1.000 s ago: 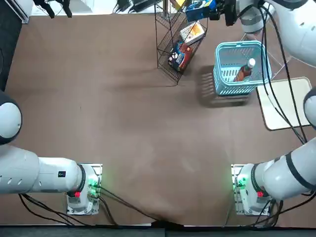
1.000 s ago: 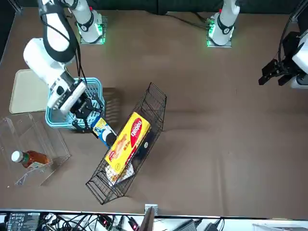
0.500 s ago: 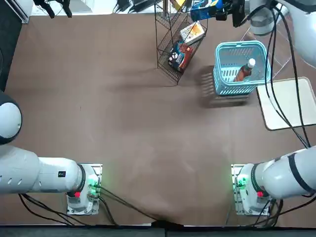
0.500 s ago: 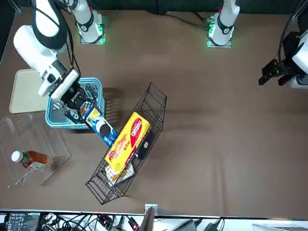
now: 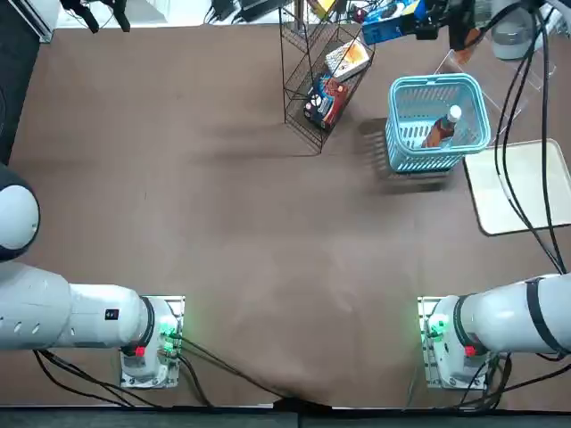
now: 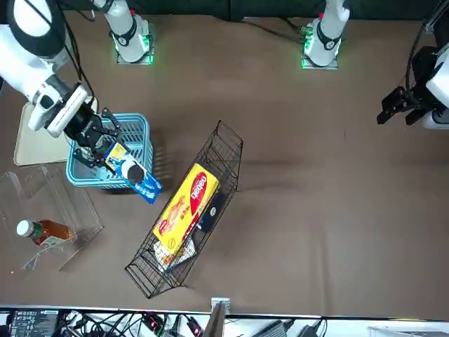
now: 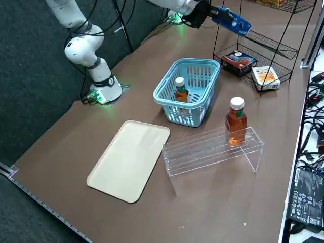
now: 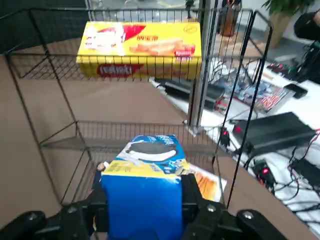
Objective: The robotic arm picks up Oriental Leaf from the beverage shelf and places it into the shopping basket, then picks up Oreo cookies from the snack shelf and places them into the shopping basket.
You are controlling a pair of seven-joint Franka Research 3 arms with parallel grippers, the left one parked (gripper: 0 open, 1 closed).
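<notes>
Clearly the right gripper [image 6: 105, 151] pinches the Oreo cookies [image 6: 135, 175] box by one end, held in the air just beside the shopping basket [image 6: 144, 140], near the table's far right corner. It should carry the box over the basket's middle before letting go, clear of the Oriental Leaf [image 5: 442, 127] bottle. The box is blue with a yellow band.

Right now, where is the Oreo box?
The Oreo box is held in the right gripper, in the air between the wire snack shelf and the blue shopping basket, at the basket's shelf-side edge in the front view.
</notes>
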